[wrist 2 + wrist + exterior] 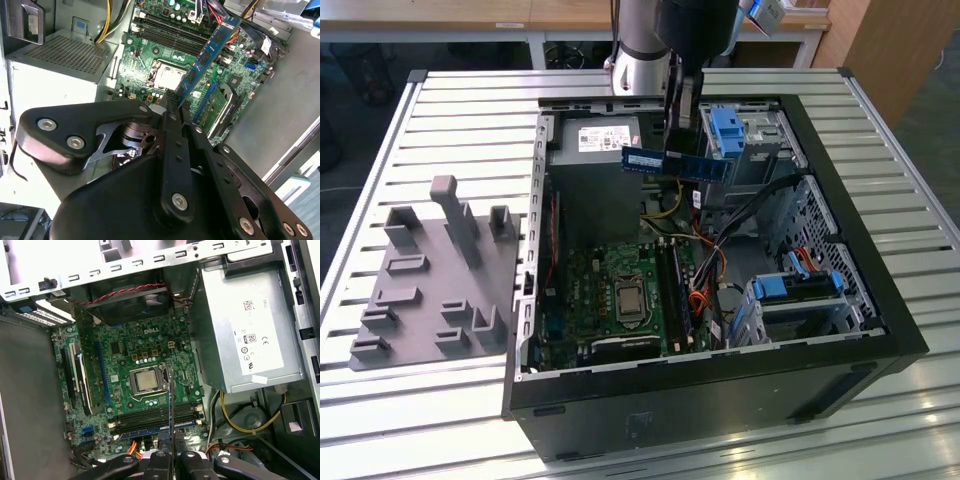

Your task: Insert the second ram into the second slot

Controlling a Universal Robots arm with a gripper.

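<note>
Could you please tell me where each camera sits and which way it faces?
Exterior view: off the arm, above, looking into the computer case; arm and gripper show.
Second wrist view: behind the gripper, looking along the second ram at the motherboard.
First wrist view: at the wrist, facing the motherboard past the gripper.
All share the second ram.

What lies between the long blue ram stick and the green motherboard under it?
Nothing: the long blue ram stick, held by the pincer, hangs over the green motherboard with bare air between, as the second wrist view shows.
</note>
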